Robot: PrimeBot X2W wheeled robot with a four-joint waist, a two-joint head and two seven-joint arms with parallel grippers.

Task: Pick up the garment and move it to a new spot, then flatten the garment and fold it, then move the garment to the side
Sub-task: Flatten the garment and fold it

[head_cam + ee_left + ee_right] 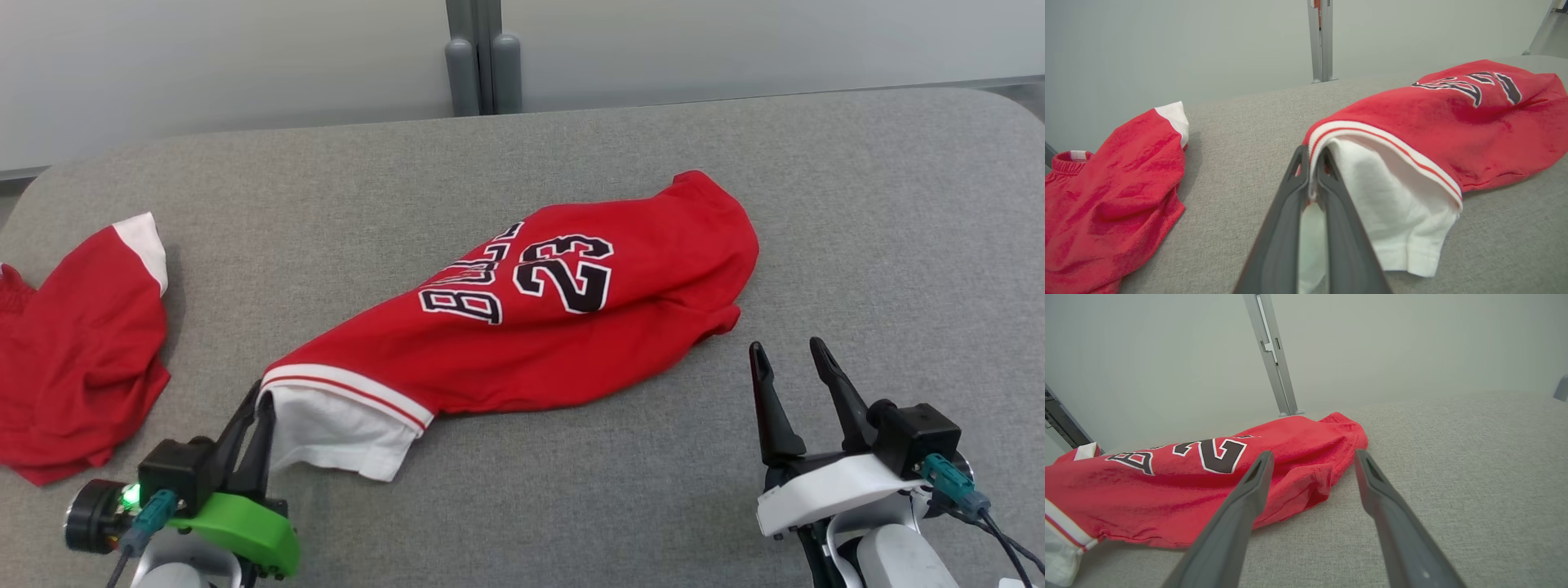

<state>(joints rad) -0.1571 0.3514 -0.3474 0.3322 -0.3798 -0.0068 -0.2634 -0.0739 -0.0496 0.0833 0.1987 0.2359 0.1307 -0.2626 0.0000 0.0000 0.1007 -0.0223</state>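
Observation:
The garment [522, 327] is a red jersey with a black "23" and lettering, a white-striped trim and a white panel; it lies stretched across the middle of the grey table. My left gripper [261, 394] is shut on the garment's near-left corner at the white trim. In the left wrist view the left gripper [1312, 157] pinches the trim edge of the garment [1433, 134]. My right gripper [789, 353] stands open just in front of the garment's right end, touching nothing. The right wrist view shows the right gripper [1312, 457] open, with the garment [1208, 482] beyond its left finger.
A second red garment [73, 359] with a white patch lies crumpled at the table's left edge, also seen as the red heap [1110, 196] in the left wrist view. A grey post [482, 57] rises behind the table [857, 245]. Bare grey cloth surface extends to the right.

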